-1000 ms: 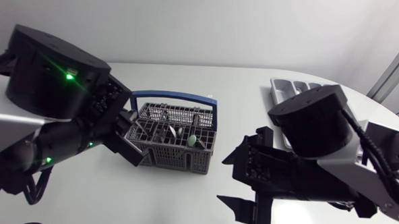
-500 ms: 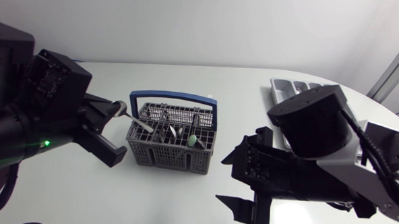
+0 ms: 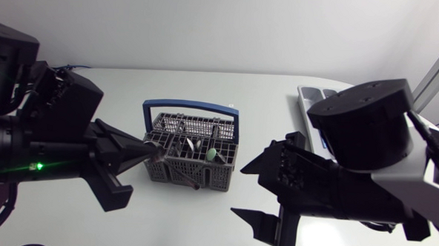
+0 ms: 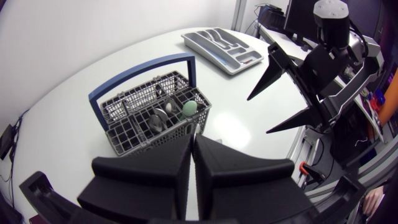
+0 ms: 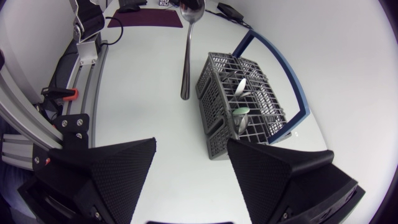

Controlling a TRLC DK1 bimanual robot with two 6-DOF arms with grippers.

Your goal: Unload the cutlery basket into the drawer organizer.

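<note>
Left gripper (image 4: pixel 193 138), fingers pressed together on a slim metal spoon (image 5: pixel 186 56), holding it in the air just off the near side of the grey mesh cutlery basket with the blue handle (image 3: pixel 192 155), mid-table. That's one piece out, and none delivered that I can see: the grey plastic drawer organizer (image 4: pixel 222 48) at the table's far right edge shows bare compartments. Several utensils remain in the basket, a pale green-tipped one (image 3: pixel 212 152) among them. Right gripper (image 5: pixel 189 168) hangs spread wide toward the front edge, holding nothing. Early days, I'd say.
</note>
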